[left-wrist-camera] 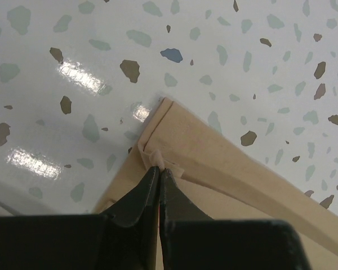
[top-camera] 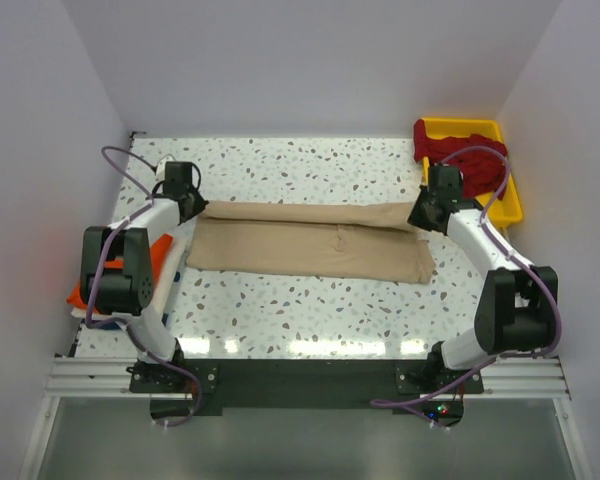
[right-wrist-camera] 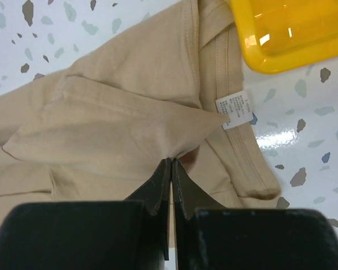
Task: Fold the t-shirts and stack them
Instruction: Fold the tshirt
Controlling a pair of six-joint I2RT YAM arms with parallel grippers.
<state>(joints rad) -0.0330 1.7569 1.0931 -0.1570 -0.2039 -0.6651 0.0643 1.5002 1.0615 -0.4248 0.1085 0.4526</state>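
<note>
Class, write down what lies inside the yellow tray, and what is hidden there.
Crumpled dark red cloth lies in the yellow tray, spilling over its left rim. Anything beneath the cloth is covered, and the right arm hides the tray's near part.

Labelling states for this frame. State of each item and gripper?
beige t-shirt: folded into a long band, flat on the table, pinched at both ends.
left gripper: shut on the beige t-shirt's corner.
right gripper: shut on a raised fold of the beige t-shirt.
yellow tray: upright, holding cloth.
dark red t-shirts: crumpled, unfolded, in the yellow tray.
orange t-shirt: at the table's left edge, mostly hidden; fold state unclear.
</note>
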